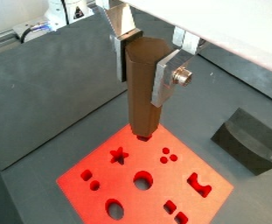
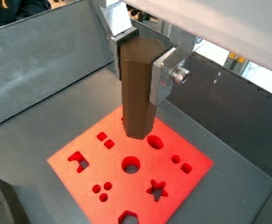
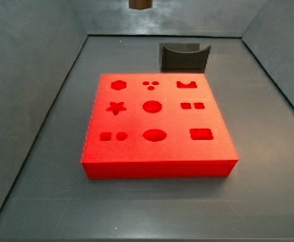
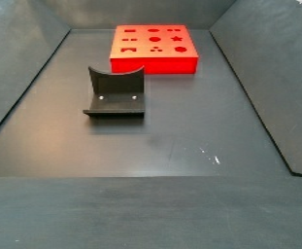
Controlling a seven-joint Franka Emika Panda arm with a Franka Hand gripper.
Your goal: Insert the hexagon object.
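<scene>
My gripper is shut on the hexagon object, a long reddish-brown six-sided peg that hangs upright between the silver fingers in both wrist views. The peg is held high above the red block with shaped holes, its lower end over the block's corner area. In a side view only the peg's lower tip shows, at the top edge, far above the block. In the side view with the block at the far end, the gripper is out of view.
A dark grey curved holder stands on the floor beside the block; it also shows in the wrist views and in a side view. Dark sloping walls enclose the floor.
</scene>
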